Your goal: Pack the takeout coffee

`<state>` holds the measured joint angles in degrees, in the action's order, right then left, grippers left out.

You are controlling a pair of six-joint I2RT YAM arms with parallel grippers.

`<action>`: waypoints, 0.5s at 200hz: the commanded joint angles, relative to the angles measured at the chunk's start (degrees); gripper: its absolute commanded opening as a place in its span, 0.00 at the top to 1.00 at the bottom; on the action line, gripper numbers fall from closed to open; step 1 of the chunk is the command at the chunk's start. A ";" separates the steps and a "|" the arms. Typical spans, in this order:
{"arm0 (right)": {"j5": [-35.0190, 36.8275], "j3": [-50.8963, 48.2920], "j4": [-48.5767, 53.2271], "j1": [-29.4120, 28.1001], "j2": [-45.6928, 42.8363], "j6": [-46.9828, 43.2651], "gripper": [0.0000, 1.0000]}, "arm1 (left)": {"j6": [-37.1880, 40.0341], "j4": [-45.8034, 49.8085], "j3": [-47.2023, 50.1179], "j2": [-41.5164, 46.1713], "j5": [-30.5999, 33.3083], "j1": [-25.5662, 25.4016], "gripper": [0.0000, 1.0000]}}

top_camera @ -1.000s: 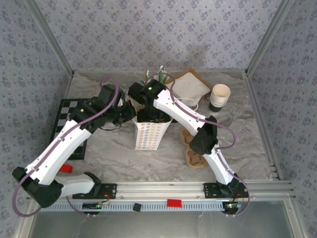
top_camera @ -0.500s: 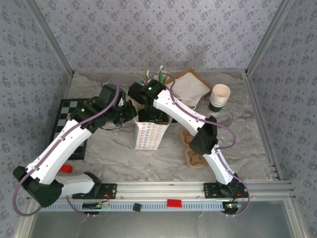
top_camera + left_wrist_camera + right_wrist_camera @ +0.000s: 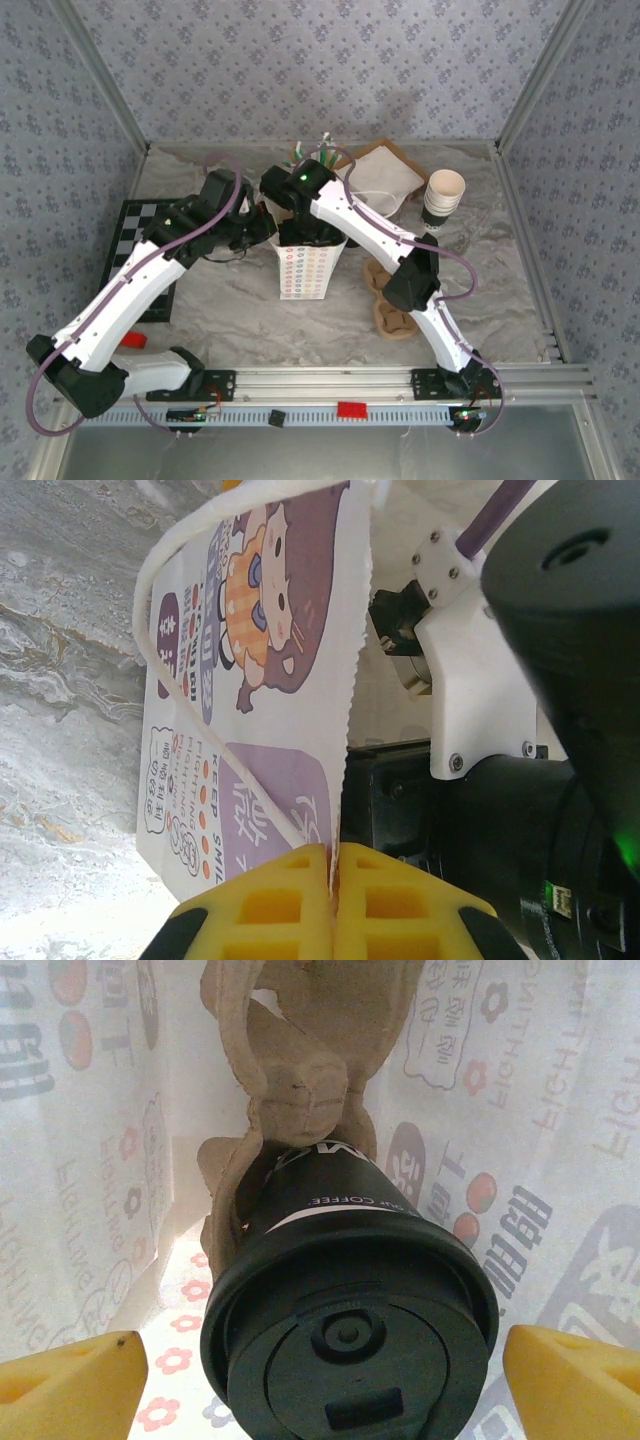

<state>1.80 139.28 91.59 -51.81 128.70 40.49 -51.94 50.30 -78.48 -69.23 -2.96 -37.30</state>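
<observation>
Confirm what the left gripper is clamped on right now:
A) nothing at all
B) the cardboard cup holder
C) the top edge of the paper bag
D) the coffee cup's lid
C: in the left wrist view the left gripper has its yellow pads pressed together on the serrated top edge of the paper bag.

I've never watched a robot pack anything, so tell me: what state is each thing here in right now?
paper bag, standing, mouth open
left gripper, shut on the paper bag rim
right gripper, open, flanking the coffee cup
coffee cup, lidded, seated in the cardboard carrier
cardboard carrier, inside the paper bag
paper cup stack, upright, unlidded
</observation>
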 commanded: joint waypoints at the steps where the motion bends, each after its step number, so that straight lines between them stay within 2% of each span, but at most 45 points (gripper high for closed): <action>1: -2.15 2.13 -1.18 -0.49 -2.49 1.00 0.03 | 0.18 3.83 1.92 -2.18 0.31 -0.84 1.00; 17: -2.15 2.13 -0.97 -0.36 -2.82 1.08 0.00 | 0.18 4.14 1.97 -2.37 0.75 -0.89 1.00; 100: -1.95 1.97 -0.51 -0.13 -3.34 1.43 0.00 | 0.35 4.95 1.92 -3.08 2.18 -1.37 1.00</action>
<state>2.42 139.28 91.88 -51.44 128.70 41.19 -51.94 50.13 -78.48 -69.67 -0.95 -38.02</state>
